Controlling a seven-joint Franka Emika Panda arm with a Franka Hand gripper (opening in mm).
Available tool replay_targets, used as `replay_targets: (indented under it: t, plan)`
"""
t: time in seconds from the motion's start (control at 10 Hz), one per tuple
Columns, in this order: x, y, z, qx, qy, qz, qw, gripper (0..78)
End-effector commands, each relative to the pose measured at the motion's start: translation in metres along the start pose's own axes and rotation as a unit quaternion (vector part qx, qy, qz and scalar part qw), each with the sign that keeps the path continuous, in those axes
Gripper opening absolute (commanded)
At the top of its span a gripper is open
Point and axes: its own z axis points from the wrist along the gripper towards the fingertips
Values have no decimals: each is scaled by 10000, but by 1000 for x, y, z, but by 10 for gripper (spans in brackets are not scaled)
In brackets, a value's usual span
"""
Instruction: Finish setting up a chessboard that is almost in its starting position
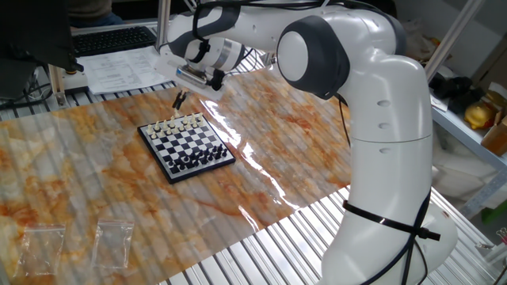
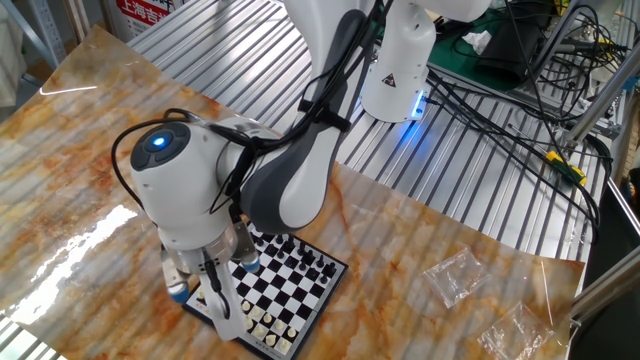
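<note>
The chessboard point(image 1: 188, 147) lies on the marbled tabletop, with white pieces along its far edge and black pieces along its near edge. In the other fixed view the chessboard point(image 2: 288, 288) is partly hidden behind the arm's wrist. My gripper point(image 1: 179, 99) hangs just beyond the board's white-piece edge, above the tabletop, and points down. Its dark fingertips sit close together, and anything tiny between them is too small to make out. In the other fixed view the gripper point(image 2: 214, 300) sits at the board's left corner.
Two clear plastic bags point(image 1: 79, 241) lie near the table's front left corner; these bags point(image 2: 485, 300) also show at the right of the other view. Papers and a keyboard point(image 1: 111, 39) sit behind the table. The robot base point(image 1: 388, 198) stands at the right.
</note>
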Motion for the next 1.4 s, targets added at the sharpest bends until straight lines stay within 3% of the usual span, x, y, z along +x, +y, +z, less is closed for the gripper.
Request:
replay_targets:
  t: [0.1,1.4]
  plan:
    - [0,-1,2,-52,-35,-94,9999,13]
    - [2,-11,11,-277,-26,-289,9992,13]
